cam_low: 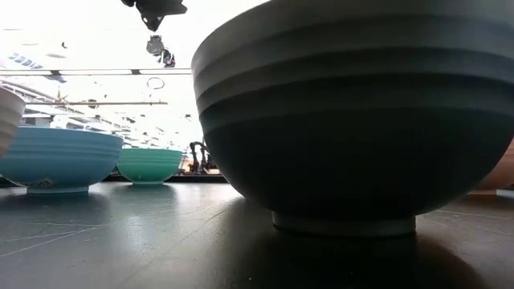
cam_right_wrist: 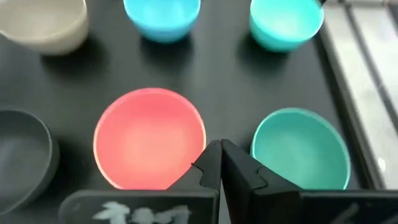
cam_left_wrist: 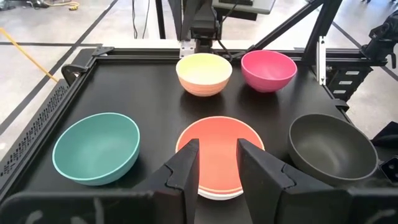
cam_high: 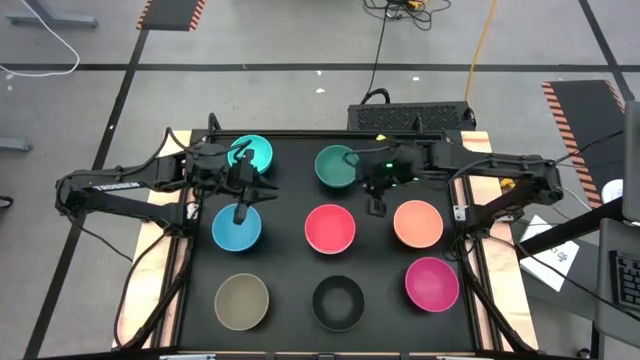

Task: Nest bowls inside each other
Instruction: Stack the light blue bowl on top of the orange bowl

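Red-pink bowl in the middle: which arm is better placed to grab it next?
Probably the right. Its claw, shut and empty, hangs between the dark green bowl and the red-pink bowl, close to the latter's rim. The left claw is over the blue bowl, farther away.

Eight upright bowls (cam_high: pixel 329 228) in 3 rows, red w/ white beneath.

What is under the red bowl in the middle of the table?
A white bowl seems to sit under the red bowl. Only its thin rim peeks out. The red bowl covers the rest, so the white one's inside cannot be seen.
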Controlling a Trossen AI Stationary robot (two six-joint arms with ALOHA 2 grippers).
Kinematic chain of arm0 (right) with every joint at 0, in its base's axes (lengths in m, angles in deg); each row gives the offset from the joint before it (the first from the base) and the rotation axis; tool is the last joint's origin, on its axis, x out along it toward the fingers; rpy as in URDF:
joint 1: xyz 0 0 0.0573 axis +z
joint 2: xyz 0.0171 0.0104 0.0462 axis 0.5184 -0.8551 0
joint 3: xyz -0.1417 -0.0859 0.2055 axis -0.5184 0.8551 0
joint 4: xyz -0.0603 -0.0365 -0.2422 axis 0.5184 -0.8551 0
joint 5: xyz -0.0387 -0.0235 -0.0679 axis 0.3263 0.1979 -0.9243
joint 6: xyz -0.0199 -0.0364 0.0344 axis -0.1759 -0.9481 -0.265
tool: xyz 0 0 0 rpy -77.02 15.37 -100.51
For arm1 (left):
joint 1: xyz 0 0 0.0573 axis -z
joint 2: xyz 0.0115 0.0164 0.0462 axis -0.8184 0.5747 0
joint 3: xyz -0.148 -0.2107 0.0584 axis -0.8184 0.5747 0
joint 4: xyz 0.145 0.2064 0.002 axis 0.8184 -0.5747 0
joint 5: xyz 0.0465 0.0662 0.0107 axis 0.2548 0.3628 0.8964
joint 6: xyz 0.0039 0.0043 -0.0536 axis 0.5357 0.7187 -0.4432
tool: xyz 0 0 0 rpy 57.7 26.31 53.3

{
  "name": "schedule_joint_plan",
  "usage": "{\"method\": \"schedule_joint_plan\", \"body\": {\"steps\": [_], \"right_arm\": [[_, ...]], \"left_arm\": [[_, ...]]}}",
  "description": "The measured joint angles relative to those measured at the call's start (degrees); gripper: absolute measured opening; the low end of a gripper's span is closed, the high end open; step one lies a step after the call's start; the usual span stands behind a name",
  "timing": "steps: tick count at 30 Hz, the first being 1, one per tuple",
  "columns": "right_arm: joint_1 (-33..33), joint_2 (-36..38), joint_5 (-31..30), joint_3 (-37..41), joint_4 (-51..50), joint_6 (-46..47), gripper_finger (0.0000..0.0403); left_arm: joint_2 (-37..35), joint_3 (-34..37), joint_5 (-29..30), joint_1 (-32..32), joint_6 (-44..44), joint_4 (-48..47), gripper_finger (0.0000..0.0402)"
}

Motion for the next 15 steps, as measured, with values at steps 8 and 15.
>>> {"method": "schedule_joint_plan", "body": {"steps": [8,15], "right_arm": [[-1.1,18.5,0.4,15.0,14.2,0.6,0.0],[-7.3,29.2,9.4,32.1,23.6,6.0,0.0]], "left_arm": [[0.0,0.0,0.0,0.0,0.9,0.2,0.0108],[0.0,0.0,0.0,0.0,3.3,1.6,0.0108]]}}
